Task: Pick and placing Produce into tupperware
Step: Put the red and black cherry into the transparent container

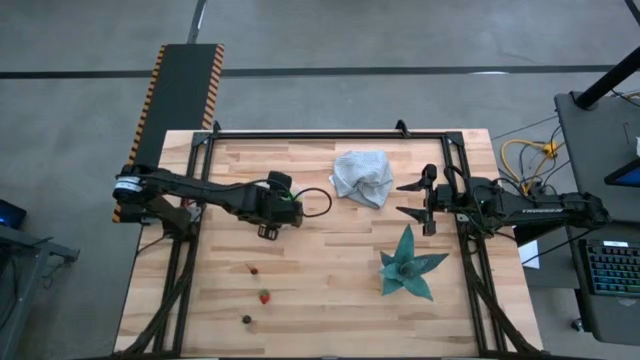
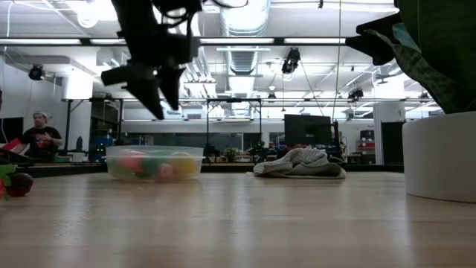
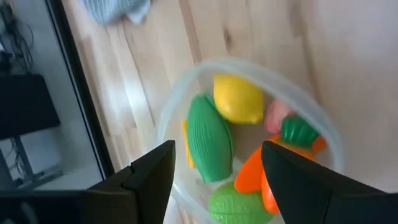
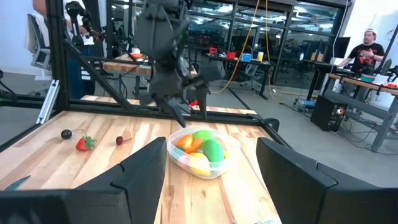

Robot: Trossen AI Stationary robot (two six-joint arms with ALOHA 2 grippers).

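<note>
Fingers spread and empty, the left gripper (image 1: 268, 231) hangs directly over the tupperware (image 3: 249, 143), which sits on the wooden surface (image 1: 330, 290) beneath it and already holds several pieces of produce: a yellow lemon (image 3: 237, 99), a ribbed green piece (image 3: 209, 138), an orange piece (image 3: 252, 177) and another green one at the near edge. Judging by this, a drop has just been made, and the sensible next move is to lift clear before travelling, so the fingers do not catch the rim. Three small pieces remain out on the surface, well apart from the container toward the front edge: a dark red one (image 1: 253, 269), a strawberry (image 1: 264, 296) and a dark brown one (image 1: 246, 319). Each is tiny, so a centred, low approach looks necessary. The right gripper (image 1: 412, 198) waits open at the right side, between the grey cloth (image 1: 362, 176) and the teal leafy piece (image 1: 408, 265).
</note>
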